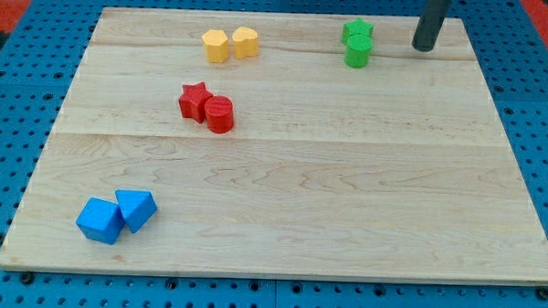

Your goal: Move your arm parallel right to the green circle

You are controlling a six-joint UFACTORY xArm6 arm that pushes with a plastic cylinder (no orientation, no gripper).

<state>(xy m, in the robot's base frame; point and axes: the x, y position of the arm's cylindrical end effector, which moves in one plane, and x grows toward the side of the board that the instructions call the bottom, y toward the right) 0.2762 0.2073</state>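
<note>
The green circle point(358, 53) stands near the view's top right, touching a green star point(358, 31) just above it. My tip point(423, 48) is the lower end of a dark rod coming down from the view's top edge. It rests on the board to the right of the green circle, at about the same height in the view, with a clear gap between them.
Two yellow blocks point(230, 44) sit side by side at the view's top centre-left. A red star point(195, 101) touches a red cylinder point(220, 114) left of centre. Two blue blocks point(116, 215) lie at the bottom left. The wooden board point(346, 193) lies on a blue pegboard.
</note>
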